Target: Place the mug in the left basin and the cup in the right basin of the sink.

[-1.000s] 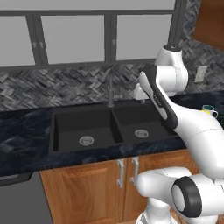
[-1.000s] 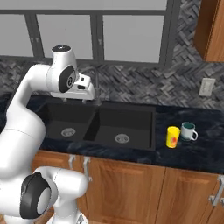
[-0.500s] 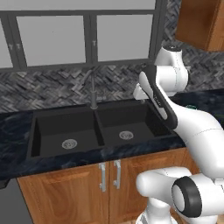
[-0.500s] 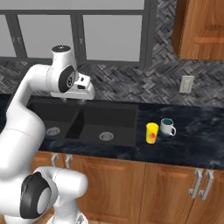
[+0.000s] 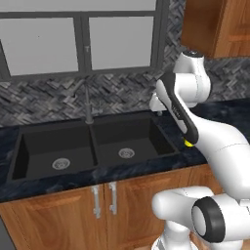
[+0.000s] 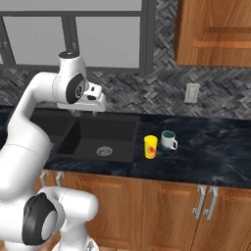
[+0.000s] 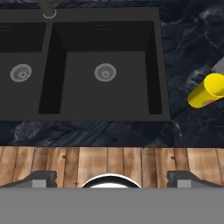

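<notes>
Gripper (image 6: 83,112): up in the air over the floor in front of the counter, jaws spread as wide as they go, nothing between them.
Fingertips (image 7: 42,177): two dark tips poke up at the bottom of the hand view, well apart.
Cup (image 6: 150,146): yellow, upright on the counter just right of the sink, red mark facing us; in the hand view it sits off to the right of the right basin.
Mug (image 6: 168,140): upright on the counter just beside the cup, to its right and a little further back, handle pointing right.
Sink (image 5: 166,138): black double bowl set into the dark counter.
Left basin (image 5: 34,146): steel drain in the floor.
Right basin (image 7: 144,65): steel drain in the floor too, the nearer bowl to the cup.
Faucet (image 5: 88,105): stands at the back, on the line of the divider.
Counter (image 6: 215,147): dark marbled stone, wooden cabinet doors below.
</notes>
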{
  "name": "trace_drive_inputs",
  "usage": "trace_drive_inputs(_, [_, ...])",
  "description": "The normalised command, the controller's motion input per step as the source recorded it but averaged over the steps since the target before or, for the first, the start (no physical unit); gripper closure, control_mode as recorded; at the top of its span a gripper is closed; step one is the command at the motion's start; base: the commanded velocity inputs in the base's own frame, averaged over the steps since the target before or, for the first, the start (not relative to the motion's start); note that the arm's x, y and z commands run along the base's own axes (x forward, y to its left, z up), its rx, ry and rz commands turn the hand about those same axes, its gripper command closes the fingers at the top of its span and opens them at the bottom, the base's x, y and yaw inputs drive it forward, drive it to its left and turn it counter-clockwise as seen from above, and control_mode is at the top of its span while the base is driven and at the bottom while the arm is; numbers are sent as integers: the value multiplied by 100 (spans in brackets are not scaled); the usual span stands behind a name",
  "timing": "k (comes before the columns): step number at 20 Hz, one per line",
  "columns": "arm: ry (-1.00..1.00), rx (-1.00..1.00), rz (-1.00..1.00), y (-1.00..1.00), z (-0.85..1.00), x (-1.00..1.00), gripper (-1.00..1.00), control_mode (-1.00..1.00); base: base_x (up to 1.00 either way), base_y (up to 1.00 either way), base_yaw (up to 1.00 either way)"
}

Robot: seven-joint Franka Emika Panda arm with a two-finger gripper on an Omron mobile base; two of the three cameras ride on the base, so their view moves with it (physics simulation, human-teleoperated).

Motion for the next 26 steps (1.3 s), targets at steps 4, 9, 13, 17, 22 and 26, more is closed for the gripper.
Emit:
trace_drive_inputs(4, [0,0,0,0,0,0,-100,100,0,-39,1])
trace_drive_inputs(9, [0,0,0,0,0,0,-100,100,3,-29,2])
trace_drive_inputs(13, [0,0,0,0,0,0,-100,100,14,-7,0])
trace_drive_inputs(17, [0,0,0,0,0,0,-100,100,25,4,-4])
trace_drive_inputs(22, [0,0,0,0,0,0,-100,100,33,10,-7])
trace_drive_inputs(26, [0,0,0,0,0,0,-100,100,23,14,0])
